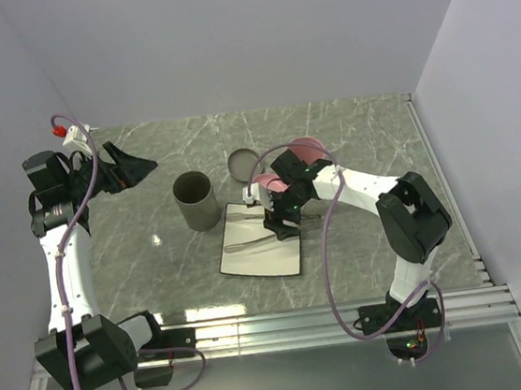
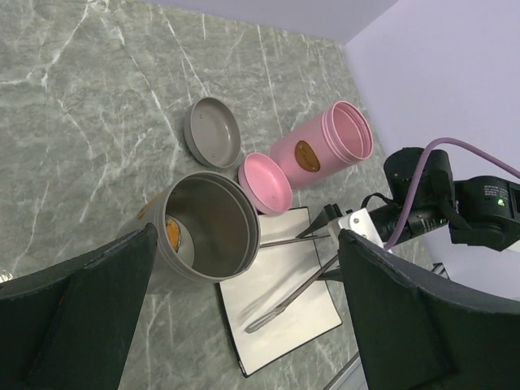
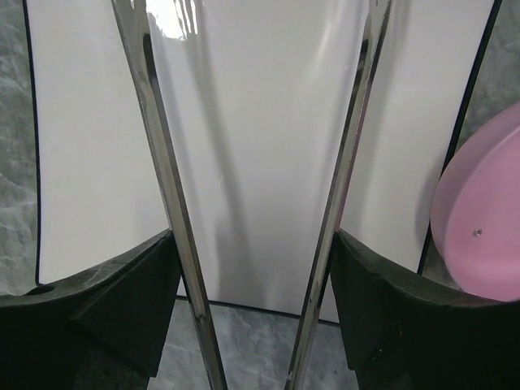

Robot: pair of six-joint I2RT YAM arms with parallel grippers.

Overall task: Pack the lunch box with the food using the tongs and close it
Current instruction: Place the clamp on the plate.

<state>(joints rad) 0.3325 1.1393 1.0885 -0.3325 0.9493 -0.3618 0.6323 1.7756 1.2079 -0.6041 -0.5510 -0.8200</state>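
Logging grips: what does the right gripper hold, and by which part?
The right gripper holds long silver metal tongs, fingers outside both arms, near the joined end.

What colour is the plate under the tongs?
White plate, thin dark rim; right wrist view shows best.

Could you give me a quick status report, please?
Left gripper open, off to the side. Right gripper holding the tongs, spread, over the white plate. Orange piece in grey container. No obstruction.
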